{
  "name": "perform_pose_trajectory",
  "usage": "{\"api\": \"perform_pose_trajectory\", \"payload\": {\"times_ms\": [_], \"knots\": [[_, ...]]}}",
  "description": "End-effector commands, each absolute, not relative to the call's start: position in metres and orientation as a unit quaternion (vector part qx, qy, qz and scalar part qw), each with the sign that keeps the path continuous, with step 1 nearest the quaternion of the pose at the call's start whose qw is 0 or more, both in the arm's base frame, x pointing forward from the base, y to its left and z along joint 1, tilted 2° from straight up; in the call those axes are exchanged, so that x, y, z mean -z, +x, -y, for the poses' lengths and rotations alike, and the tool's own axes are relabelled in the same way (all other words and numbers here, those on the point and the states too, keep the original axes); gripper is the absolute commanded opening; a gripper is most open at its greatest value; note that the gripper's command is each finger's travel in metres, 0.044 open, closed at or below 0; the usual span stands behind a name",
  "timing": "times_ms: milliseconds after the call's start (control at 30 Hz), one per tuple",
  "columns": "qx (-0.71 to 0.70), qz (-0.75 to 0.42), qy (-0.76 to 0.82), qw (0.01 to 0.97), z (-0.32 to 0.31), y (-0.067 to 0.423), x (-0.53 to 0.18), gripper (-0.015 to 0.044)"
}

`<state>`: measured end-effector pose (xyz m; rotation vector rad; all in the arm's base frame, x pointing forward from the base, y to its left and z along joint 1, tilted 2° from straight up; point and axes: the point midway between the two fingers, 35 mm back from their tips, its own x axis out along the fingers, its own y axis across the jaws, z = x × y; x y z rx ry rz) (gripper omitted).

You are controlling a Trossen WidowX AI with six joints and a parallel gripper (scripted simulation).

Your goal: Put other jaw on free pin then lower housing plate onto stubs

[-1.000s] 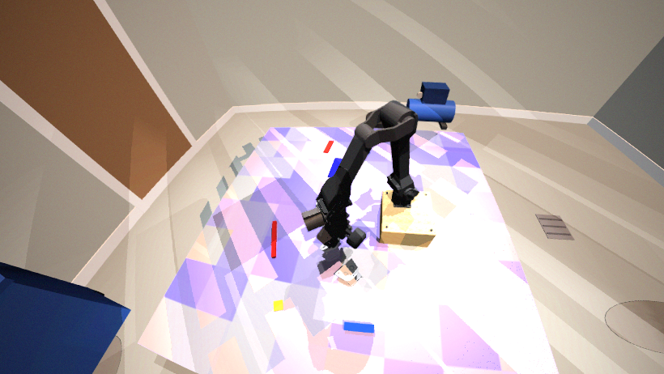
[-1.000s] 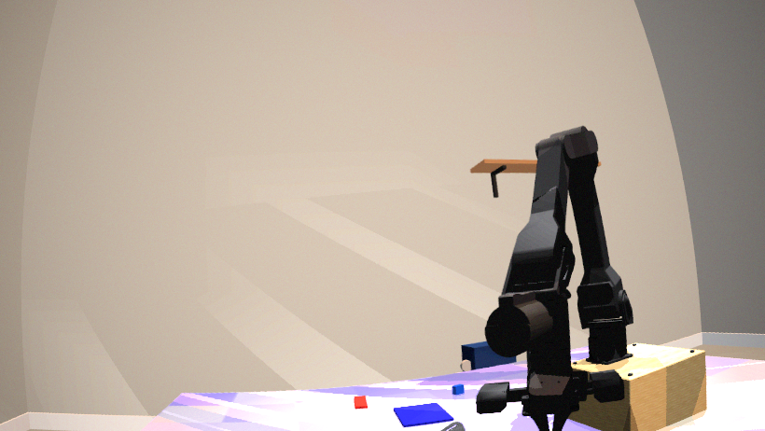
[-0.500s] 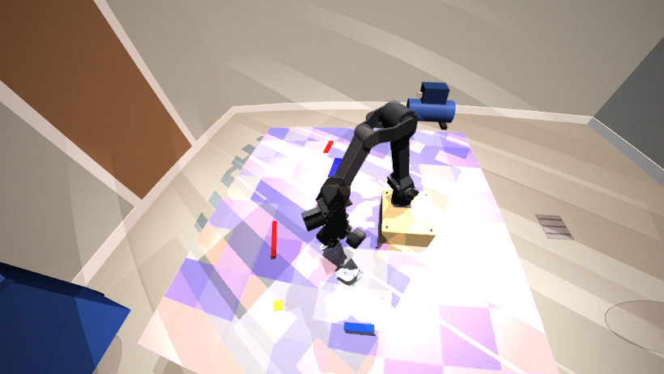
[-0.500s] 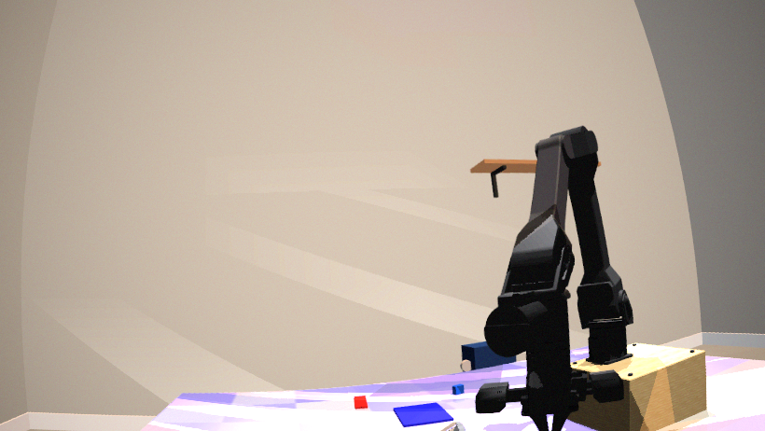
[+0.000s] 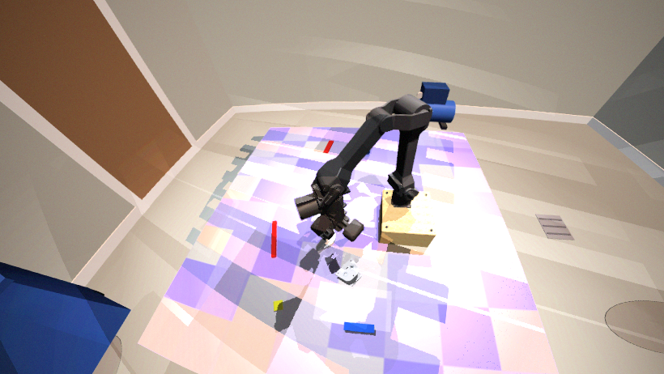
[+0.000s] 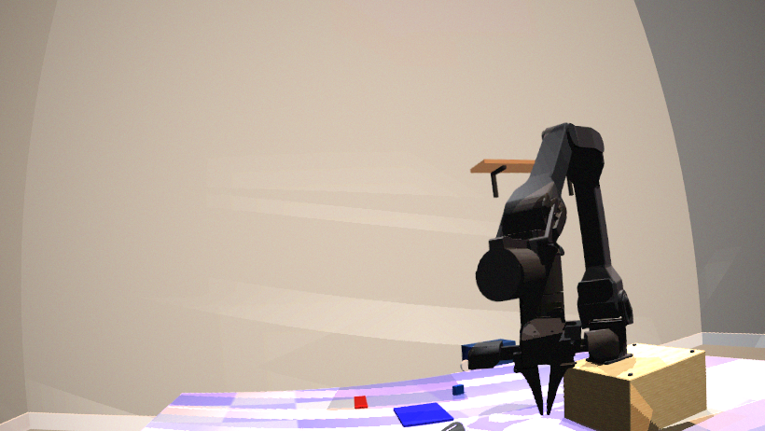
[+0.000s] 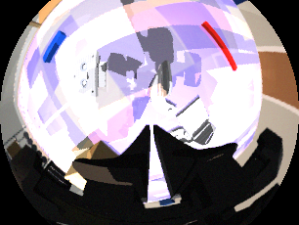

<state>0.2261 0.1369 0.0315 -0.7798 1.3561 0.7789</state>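
My gripper points down with its fingertips nearly together, only a thin gap between them. Nothing shows held in it. A pale plate with round features lies on the table, left of the fingertips in the wrist view. A grey, rounded elongated piece shows ahead of the fingertips in the wrist view. A pale angular part with dark edges lies just right of them, partly hidden by the right finger. Glare and shadow hide which part is a jaw or the housing plate, the pins and the teeth.
A long red bar, a blue bar and a yellow block lie around the parts. A blue flat plate, a small blue cube and a red block lie farther back. The arm's wooden base stands close by.
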Motion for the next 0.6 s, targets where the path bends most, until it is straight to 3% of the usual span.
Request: {"api": "perform_pose_trajectory", "payload": {"times_ms": [0, 433, 567], "knots": [[-0.342, -0.599, -0.342, 0.638, -0.1357, 0.2244, -0.0284, 0.0079], [-0.342, -0.599, -0.342, 0.638, -0.1357, 0.2244, -0.0284, 0.042], [-0.342, -0.599, -0.342, 0.638, -0.1357, 0.2244, -0.0284, 0.044]]}}
